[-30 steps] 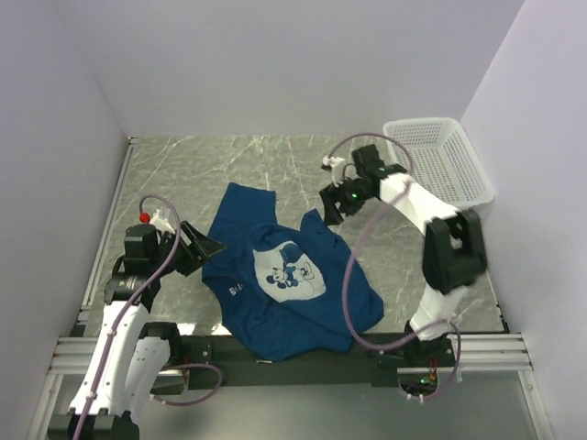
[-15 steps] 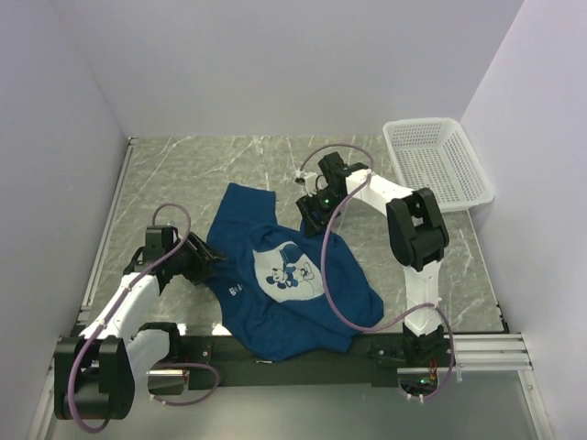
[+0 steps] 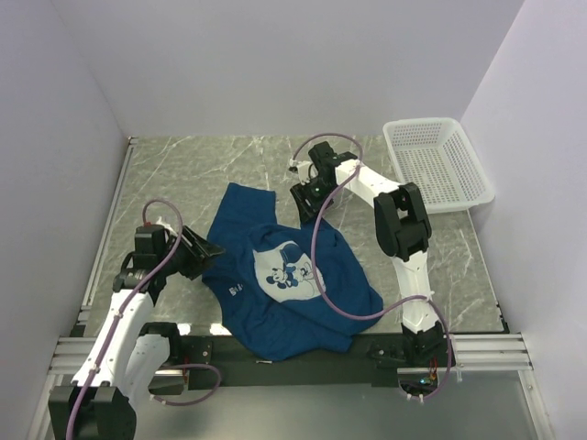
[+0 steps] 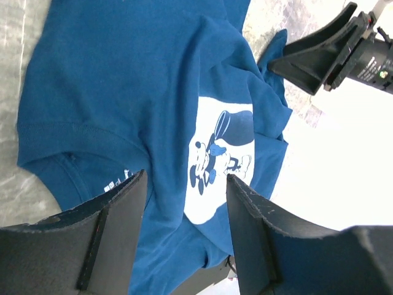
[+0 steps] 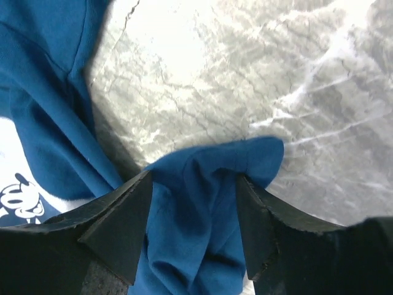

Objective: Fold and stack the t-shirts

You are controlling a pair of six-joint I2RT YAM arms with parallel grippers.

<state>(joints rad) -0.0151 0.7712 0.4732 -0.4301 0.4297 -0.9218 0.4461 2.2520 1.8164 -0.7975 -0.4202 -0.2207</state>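
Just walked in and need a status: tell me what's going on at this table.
A dark blue cartoon-print t-shirt lies rumpled on the marble table, not yet folded. The left gripper is at its left edge; the right gripper straddles a bunched sleeve. Both stand open, gripping nothing. A white mesh basket sits far right.

The left arm [image 3: 124,307] stretches low and inward, left pincer [image 3: 213,249] jaws parted, while the right arm [image 3: 367,183] reaches far forward, right pincer [image 3: 302,205] jaws likewise spread.
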